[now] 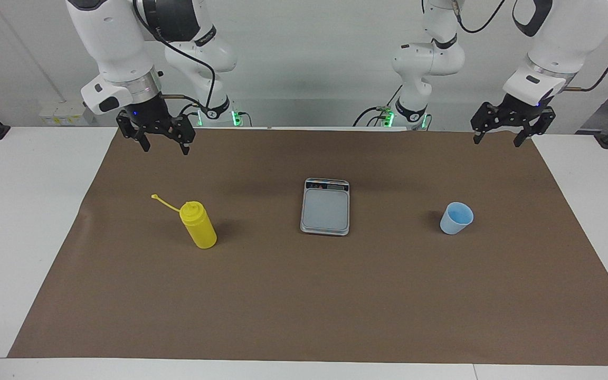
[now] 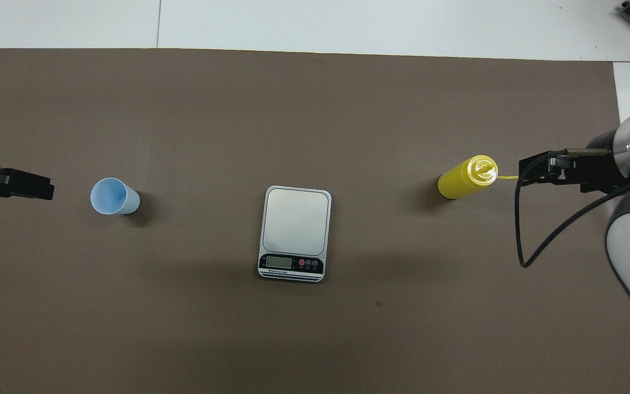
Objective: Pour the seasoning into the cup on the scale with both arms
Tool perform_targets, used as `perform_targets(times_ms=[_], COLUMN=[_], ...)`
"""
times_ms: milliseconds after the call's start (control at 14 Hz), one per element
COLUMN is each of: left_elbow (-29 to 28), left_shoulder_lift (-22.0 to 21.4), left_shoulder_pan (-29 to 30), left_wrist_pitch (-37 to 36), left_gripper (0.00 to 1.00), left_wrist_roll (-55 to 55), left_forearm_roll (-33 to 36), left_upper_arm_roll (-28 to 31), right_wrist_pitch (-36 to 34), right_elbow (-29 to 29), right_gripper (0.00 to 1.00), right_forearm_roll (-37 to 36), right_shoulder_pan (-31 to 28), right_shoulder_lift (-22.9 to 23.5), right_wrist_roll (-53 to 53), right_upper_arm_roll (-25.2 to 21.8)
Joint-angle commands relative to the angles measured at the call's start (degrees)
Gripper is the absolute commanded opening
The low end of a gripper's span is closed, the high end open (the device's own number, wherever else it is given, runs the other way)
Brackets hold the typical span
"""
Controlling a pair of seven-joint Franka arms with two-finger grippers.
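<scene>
The yellow seasoning bottle (image 1: 198, 227) (image 2: 465, 178) stands upright on the brown mat toward the right arm's end, its cap strap hanging out sideways. The silver scale (image 1: 325, 206) (image 2: 295, 232) lies mid-mat, display end nearest the robots. A light-blue cup (image 1: 456, 218) (image 2: 114, 196) stands upright on the mat toward the left arm's end, apart from the scale. My right gripper (image 1: 165, 148) (image 2: 534, 167) hangs open in the air over the mat's right side, near the bottle. My left gripper (image 1: 496, 142) (image 2: 41, 189) hangs open over the mat's left side near the cup. Neither holds anything.
A brown paper mat (image 1: 304, 295) covers most of the white table (image 1: 19, 211). A black cable (image 2: 523, 230) loops down from the right arm's wrist. Both arm bases stand at the table's robot-side edge.
</scene>
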Motion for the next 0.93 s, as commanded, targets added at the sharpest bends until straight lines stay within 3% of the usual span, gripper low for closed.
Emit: perform_targets(times_ms=[0, 854], left_elbow=[-0.6, -1.8], left_shoulder_lift=[-0.6, -1.1], left_shoulder_pan=[-0.3, -0.4], left_wrist_pitch=[1.0, 1.2], left_gripper=[1.0, 1.0], left_wrist_roll=[-0.3, -0.7], left_forearm_roll=[-0.7, -0.7], left_upper_arm_roll=[0.2, 0.3], right_wrist_pitch=[0.8, 1.0], right_elbow=[-1.6, -1.6], right_gripper=[1.0, 1.0], right_forearm_roll=[0.0, 0.0], right_shoulder_pan=[0.2, -0.3], right_shoulder_lift=[-1.3, -1.3], right_wrist_roll=[0.7, 0.0], right_upper_arm_roll=[-0.1, 0.0])
